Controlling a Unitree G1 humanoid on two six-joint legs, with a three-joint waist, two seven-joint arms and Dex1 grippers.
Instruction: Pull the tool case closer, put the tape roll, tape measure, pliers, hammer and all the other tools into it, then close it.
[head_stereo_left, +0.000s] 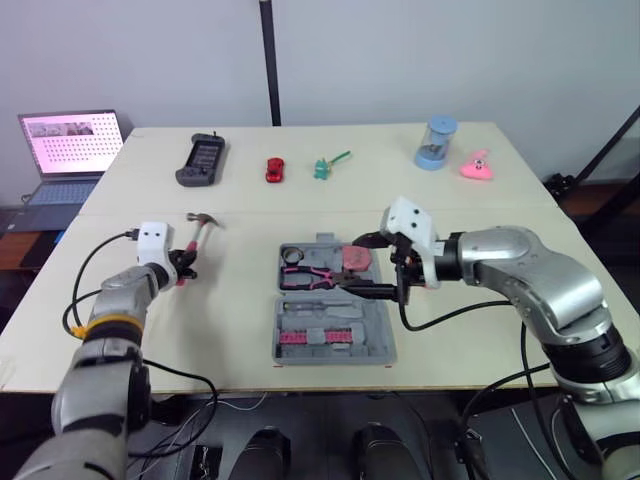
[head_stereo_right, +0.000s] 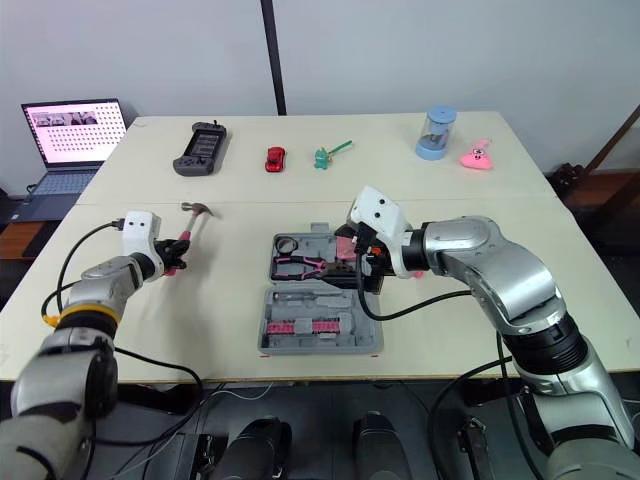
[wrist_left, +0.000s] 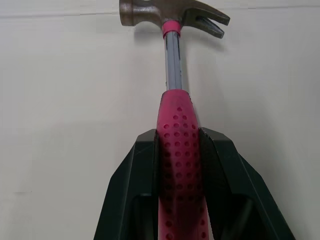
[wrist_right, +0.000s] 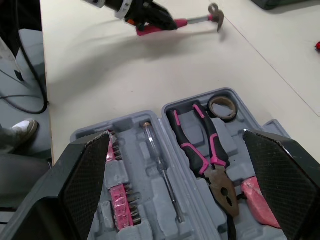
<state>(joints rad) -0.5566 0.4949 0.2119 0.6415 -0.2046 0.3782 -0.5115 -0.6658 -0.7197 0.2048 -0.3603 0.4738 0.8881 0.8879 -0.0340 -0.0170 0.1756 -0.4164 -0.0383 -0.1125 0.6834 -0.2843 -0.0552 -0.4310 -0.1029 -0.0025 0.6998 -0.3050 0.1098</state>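
The grey tool case (head_stereo_left: 372, 343) lies open in the middle of the table near the front edge. In it lie pink-handled pliers (wrist_right: 200, 145), a tape roll (wrist_right: 222, 106), a pink tape measure (wrist_right: 257, 200), a screwdriver (wrist_right: 162, 175) and pink bits (wrist_right: 122, 200). My right gripper (head_stereo_left: 368, 266) hovers open over the case's right side, holding nothing. The hammer (head_stereo_left: 203, 228), with a pink handle and a steel head, is at the left of the table. My left gripper (head_stereo_left: 185, 265) is shut on the hammer's handle (wrist_left: 177, 150), the head pointing away from me.
Along the far side of the table are a handheld game console (head_stereo_left: 201, 160), a red toy car (head_stereo_left: 275, 170), a green toy (head_stereo_left: 325, 165), a blue container (head_stereo_left: 436, 145) and a pink toy (head_stereo_left: 477, 166). A laptop (head_stereo_left: 70, 150) stands off the table's left.
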